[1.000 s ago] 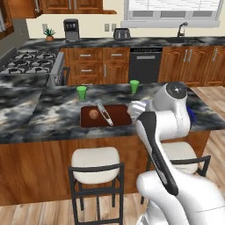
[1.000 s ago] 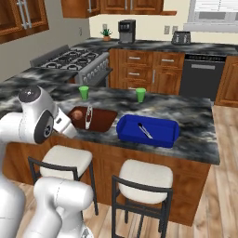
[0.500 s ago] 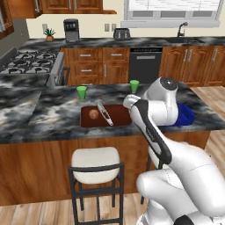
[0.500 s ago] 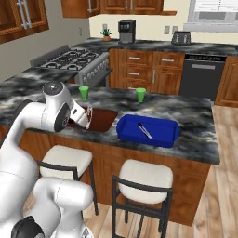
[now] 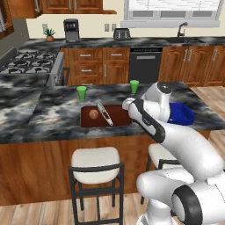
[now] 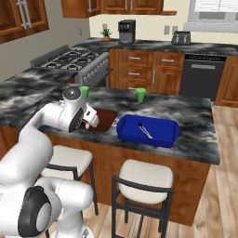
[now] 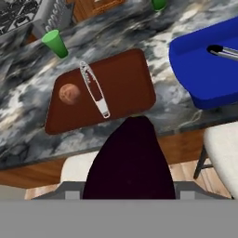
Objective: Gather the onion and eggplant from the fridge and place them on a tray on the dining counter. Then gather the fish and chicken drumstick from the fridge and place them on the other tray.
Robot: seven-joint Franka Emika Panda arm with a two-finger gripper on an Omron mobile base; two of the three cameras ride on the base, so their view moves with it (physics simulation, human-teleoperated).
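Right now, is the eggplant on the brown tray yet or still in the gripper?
Still in the gripper. In the hand view the dark eggplant sits at the gripper, short of the brown tray, which holds the onion and tongs.

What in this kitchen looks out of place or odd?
Nothing is spilled or damaged. Tongs lie slantwise on the brown tray beside the onion, and the blue tray holds another utensil. The gripper holds the dark eggplant before the counter edge.
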